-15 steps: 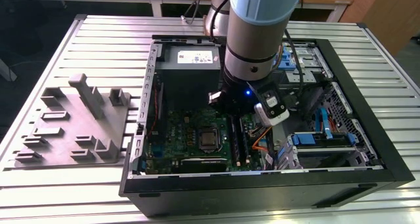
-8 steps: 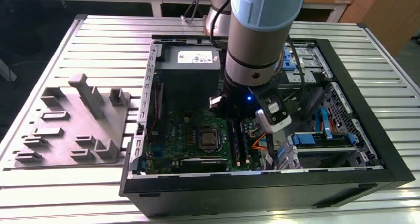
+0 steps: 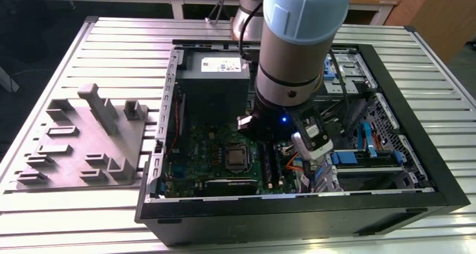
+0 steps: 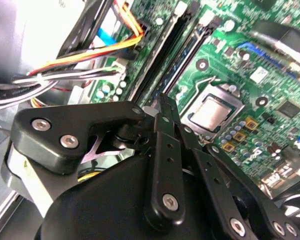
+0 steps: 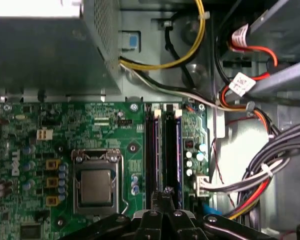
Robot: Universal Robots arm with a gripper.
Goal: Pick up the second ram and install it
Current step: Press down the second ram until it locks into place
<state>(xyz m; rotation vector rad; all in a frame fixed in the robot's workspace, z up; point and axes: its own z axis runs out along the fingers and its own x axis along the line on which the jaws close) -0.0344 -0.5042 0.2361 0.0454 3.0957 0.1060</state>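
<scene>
The gripper (image 5: 166, 192), fingers pressed together and empty, is held over the slots (image 5: 162, 150) where the ram (image 5: 178, 150) sits; an unlatched end is risked under uneven pressure.

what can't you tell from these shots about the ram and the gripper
- Gripper tips: pressed together over the slots in both wrist views; whether they touch the ram cannot be told.
- Second ram: a blue strip stands in one slot; whether it is fully seated cannot be told.
- Exterior view: the gripper hides part of the slots.
</scene>
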